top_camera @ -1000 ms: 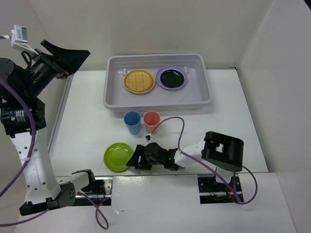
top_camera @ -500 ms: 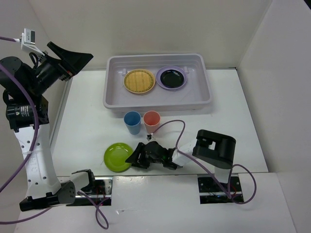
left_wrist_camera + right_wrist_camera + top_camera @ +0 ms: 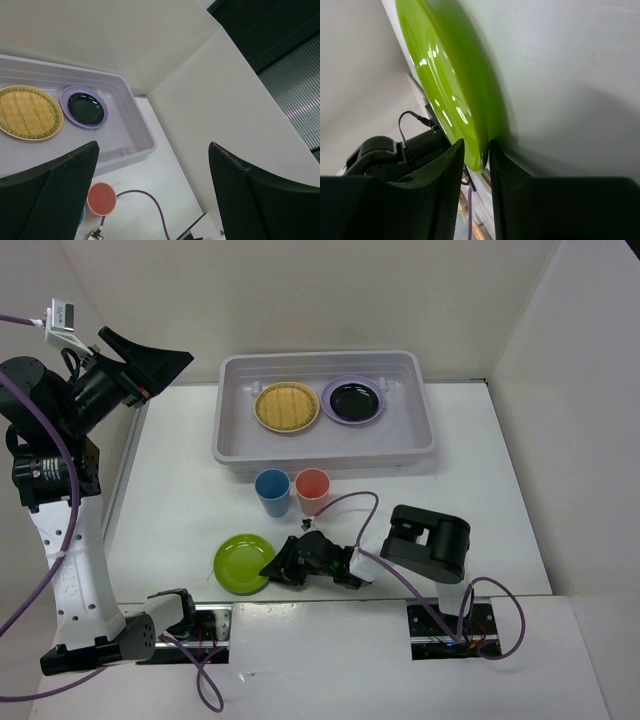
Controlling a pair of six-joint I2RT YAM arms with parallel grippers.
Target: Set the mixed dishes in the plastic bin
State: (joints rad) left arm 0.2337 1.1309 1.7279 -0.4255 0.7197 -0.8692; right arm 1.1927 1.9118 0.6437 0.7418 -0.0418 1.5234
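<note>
The bin (image 3: 325, 357) is pale lavender-grey. The disc (image 3: 286, 406) is yellow-brown with a fine woven pattern. The lilac plate (image 3: 327, 400) rims a glossy black plate (image 3: 353, 400). The blue cup (image 3: 271, 490) is plain mid-blue, the red cup (image 3: 312, 487) coral. The green plate (image 3: 241, 563) is shiny lime. The table (image 3: 180, 490) is white, the cable (image 3: 352, 494) purple.

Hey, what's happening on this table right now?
The right gripper is at the edge of the green plate, fingers either side of the rim; a firm grip isn't clear. The left gripper is raised, open and empty. The bin already holds a woven disc and a black plate on a lilac one. A blue cup and a red cup stand outside it.
</note>
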